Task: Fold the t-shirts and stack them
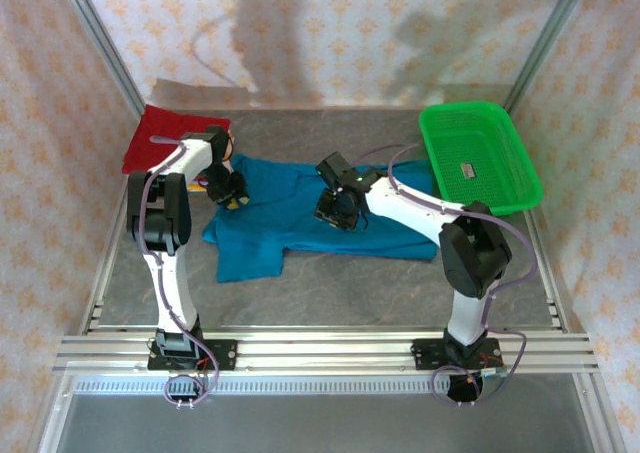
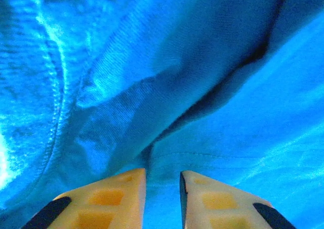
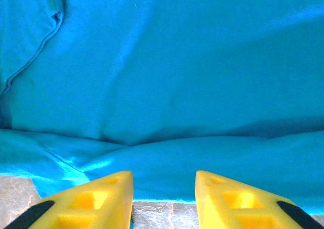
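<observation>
Top external first, from your near edge: both arm bases sit on the rail with bare table (image 1: 340,293) ahead of them; then comes the teal-blue t-shirt (image 1: 285,228), spread rumpled mid-table and only partly folded. Your right gripper (image 1: 338,208) is down over the shirt's middle; on the right wrist view its jaws stand parted with nothing between them. Table shows in the gap and the hem lies just past the tips, so I'd judge it's lined up to catch that edge. Your left gripper (image 1: 230,190) works the shirt's far-left corner; the left wrist view shows narrow-set jaws with a crease running into the gap, and whether cloth is pinched I cannot tell. Farther back, a dark red t-shirt (image 1: 160,133) lies folded at far left — likely the stacking spot; the green basket (image 1: 500,133) sits far right.
</observation>
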